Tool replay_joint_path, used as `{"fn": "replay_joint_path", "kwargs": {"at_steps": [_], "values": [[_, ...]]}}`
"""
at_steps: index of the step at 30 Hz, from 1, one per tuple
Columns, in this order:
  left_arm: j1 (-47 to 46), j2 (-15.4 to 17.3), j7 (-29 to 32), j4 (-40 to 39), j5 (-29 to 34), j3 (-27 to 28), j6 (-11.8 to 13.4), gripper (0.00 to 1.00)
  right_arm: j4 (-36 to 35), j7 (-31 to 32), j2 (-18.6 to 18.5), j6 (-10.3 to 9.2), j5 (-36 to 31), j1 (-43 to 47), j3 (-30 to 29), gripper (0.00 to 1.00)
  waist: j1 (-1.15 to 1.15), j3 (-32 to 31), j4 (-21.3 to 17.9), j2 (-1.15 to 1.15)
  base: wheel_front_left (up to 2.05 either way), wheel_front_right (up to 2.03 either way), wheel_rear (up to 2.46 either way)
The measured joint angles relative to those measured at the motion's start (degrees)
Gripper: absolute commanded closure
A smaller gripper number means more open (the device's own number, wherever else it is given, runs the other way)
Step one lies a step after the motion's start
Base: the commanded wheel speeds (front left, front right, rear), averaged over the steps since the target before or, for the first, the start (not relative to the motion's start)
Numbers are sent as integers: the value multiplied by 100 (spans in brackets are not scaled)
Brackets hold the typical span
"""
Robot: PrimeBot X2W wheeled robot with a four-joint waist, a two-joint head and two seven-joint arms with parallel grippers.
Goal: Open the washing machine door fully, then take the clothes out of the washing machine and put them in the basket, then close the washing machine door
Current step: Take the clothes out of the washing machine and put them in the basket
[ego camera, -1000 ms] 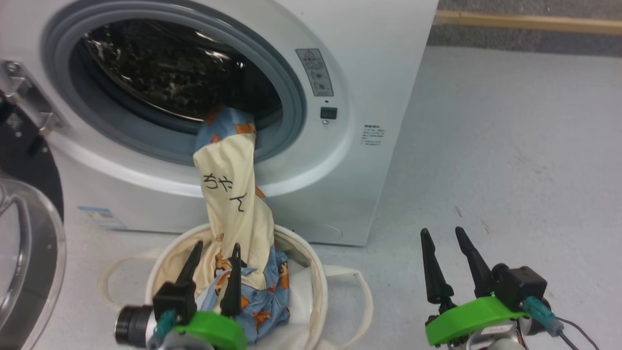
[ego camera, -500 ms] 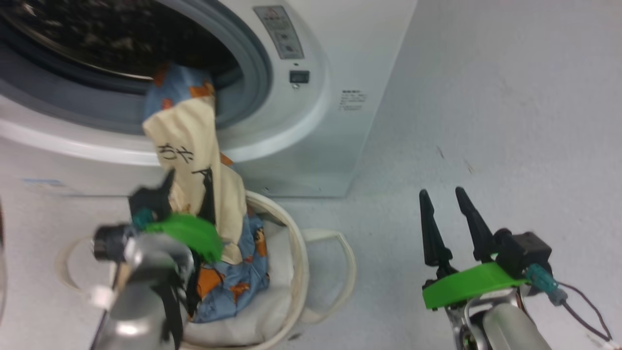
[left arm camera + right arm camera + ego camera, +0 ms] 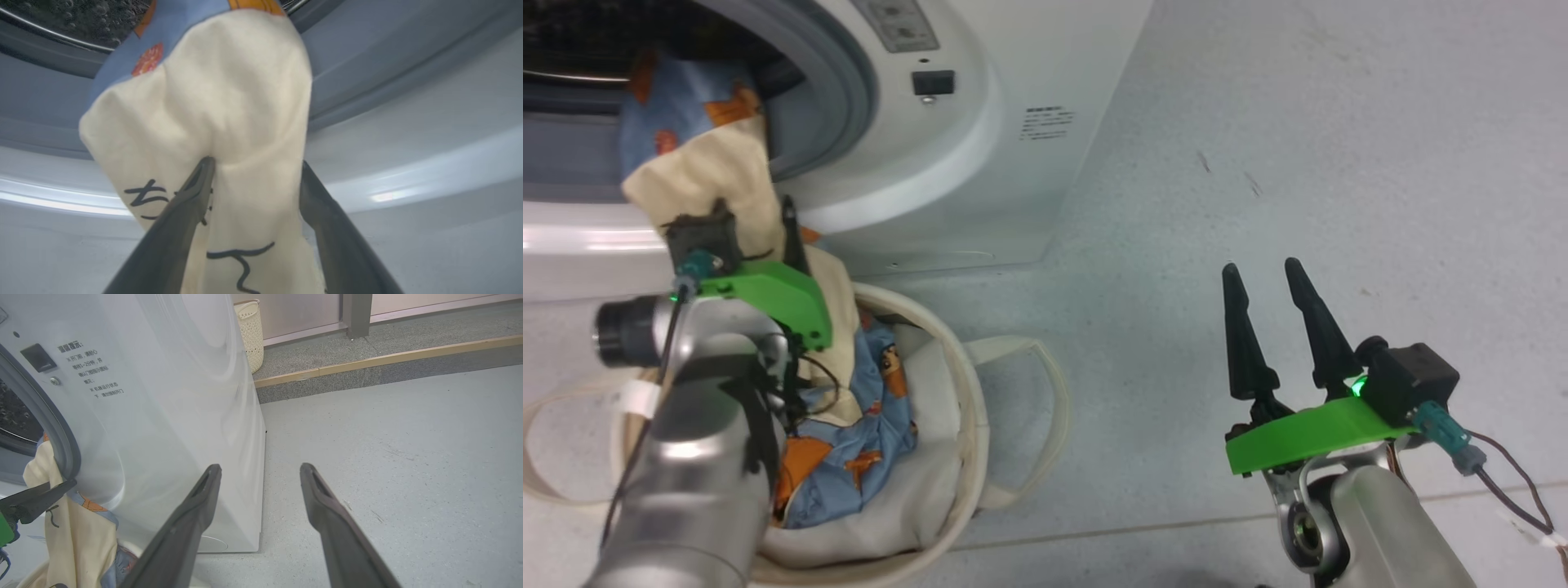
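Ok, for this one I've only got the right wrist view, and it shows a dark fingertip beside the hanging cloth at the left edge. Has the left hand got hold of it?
Observer: It isn't clamped. In the left wrist view the left hand is open, with the cream panel of the clothes between its fingers.
Operator: Where does the bottom of the cloth end up?
Observer: In the head view the blue bear-print end lies heaped inside the basket.
Operator: And the top?
Observer: It runs over the grey gasket into the washing machine, so it's only partly out.
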Motion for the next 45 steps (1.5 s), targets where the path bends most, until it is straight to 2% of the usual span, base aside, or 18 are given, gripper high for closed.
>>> {"fn": "replay_joint_path", "kwargs": {"at_steps": [5, 7, 8, 13, 18, 21, 25, 32, 35, 39, 45], "values": [[-204, 126, 0, 242, 91, 53, 309, 0, -20, 0, 0, 0, 2, -83, 27, 0, 0, 126, -127, 0, 0, 0, 0], [-205, 136, 1, 253, 91, 79, 328, 1, -32, 0, 0, 0, 2, -98, 21, 0, 0, 139, -138, 0, 0, 0, 0], [-204, 140, 2, 253, 85, 100, 316, 100, -32, 0, 0, 0, 2, -97, 20, 0, 0, 132, -133, 0, 0, 0, 0], [-153, 204, 16, 155, 76, 133, 237, 100, -30, 0, 0, 0, 48, -94, -7, 0, 0, 61, -70, 0, 0, 0, 0], [207, 105, 16, -701, 258, -19, 109, 100, -1, 0, -1, 0, 51, -64, -51, 0, 0, -178, 163, 0, 0, 0, 0], [536, 27, 4, -1169, 378, -140, 32, 100, 41, 0, -1, 0, 51, -46, -40, 0, 0, -367, 308, 0, 0, 0, 0], [1147, -68, 0, -1400, 458, -336, -123, 100, 93, 0, -1, 0, 51, 88, -37, 0, 0, -674, 499, 0, 0, 0, 0], [1889, -114, 1, -1734, 576, -577, -142, 100, 188, 0, -1, 0, 52, 400, -47, 0, 0, -1137, 861, 0, 0, 0, 0], [2061, -124, 0, -1579, 659, -693, -166, 100, 219, 0, -1, 0, 51, 457, -57, 0, 0, -1274, 992, 0, 0, 0, 0], [2204, -129, 137, -667, 723, -866, -285, 100, 226, 0, -1, 0, 49, 524, -53, 0, 0, -1378, 1075, 0, 0, 0, 0], [2123, -187, 360, 209, 723, -1081, -469, 100, 227, 0, -1, 0, 36, 528, -52, 0, 0, -1261, 1007, 0, 0, 0, 0]]}}
